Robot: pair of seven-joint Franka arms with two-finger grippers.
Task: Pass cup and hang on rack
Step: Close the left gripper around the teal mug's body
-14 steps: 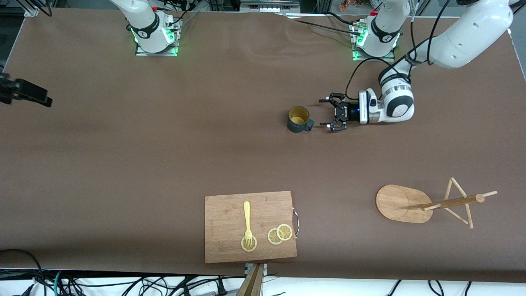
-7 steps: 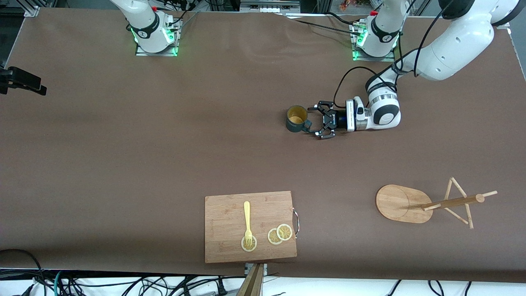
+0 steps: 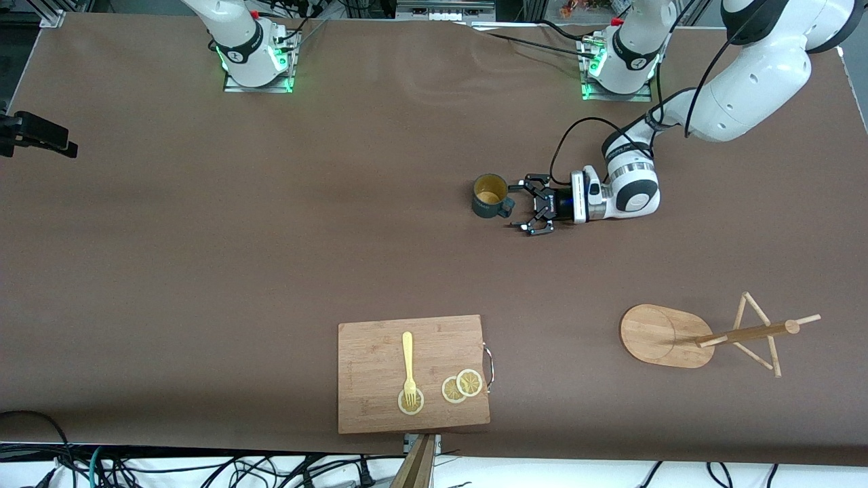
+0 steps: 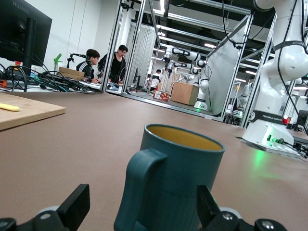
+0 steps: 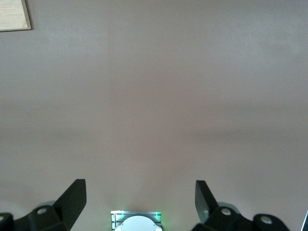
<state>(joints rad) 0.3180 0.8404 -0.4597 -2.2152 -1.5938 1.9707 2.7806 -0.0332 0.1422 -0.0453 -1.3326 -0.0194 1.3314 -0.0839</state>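
Matt plastic cup [image 3: 489, 196]; smooth wood rack [image 3: 685, 334]

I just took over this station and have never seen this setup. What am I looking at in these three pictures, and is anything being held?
Two robot arms share a brown table. The overhead picture faces them; the other two come from cameras on their wrists. The left pincer is open, low beside the teal cup, its fingers either side of the handle, nothing held yet. The right pincer waits open above bare table. Nearer the camera lie a cutting board with a fork and lemon slices, and the wooden rack.
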